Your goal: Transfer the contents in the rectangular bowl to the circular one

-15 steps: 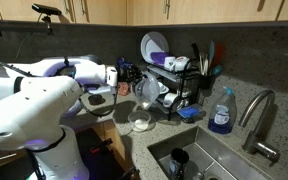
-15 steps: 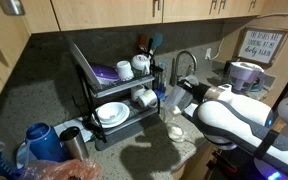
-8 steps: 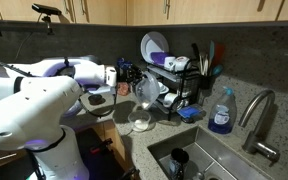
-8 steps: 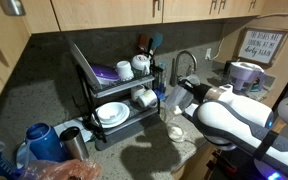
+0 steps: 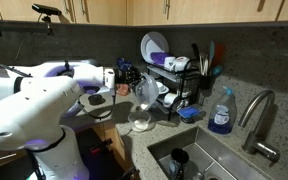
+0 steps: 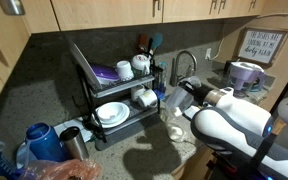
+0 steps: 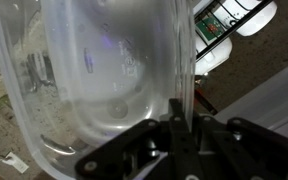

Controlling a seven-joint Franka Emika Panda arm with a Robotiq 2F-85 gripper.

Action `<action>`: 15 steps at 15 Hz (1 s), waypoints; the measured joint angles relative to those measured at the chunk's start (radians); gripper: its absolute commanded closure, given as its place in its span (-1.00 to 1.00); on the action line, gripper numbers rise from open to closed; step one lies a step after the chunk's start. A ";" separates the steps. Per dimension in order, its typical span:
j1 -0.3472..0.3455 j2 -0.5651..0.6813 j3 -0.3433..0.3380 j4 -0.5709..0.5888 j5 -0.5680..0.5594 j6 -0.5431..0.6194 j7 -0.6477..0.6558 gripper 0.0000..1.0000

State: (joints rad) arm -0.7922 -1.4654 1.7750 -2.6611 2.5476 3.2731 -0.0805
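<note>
The speckled stone counter (image 5: 164, 133) fills the lower right of the frame. Near the middle, the small clear round bowl (image 5: 140, 122) sits on it. Behind it stands the black dish rack (image 5: 179, 88). A blue soap bottle (image 5: 221, 112) stands by the sink (image 5: 214, 160).

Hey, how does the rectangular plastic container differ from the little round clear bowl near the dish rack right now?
The rectangular container is off the countertop, tipped steeply on edge and clamped at its rim by the pincer; the round bowl sits flat on the countertop beneath it. The rectangular container is the larger, with straight sides and rounded corners; the round bowl is circular. Both are see-through and shallow.
</note>
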 measured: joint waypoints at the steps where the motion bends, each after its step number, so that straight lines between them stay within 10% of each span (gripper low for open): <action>1: 0.000 0.000 0.018 0.001 -0.018 0.012 0.038 0.97; 15: -0.001 0.000 0.094 0.005 -0.074 0.115 0.208 0.97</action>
State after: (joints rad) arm -0.7933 -1.4654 1.8692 -2.6563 2.4740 3.3879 0.1274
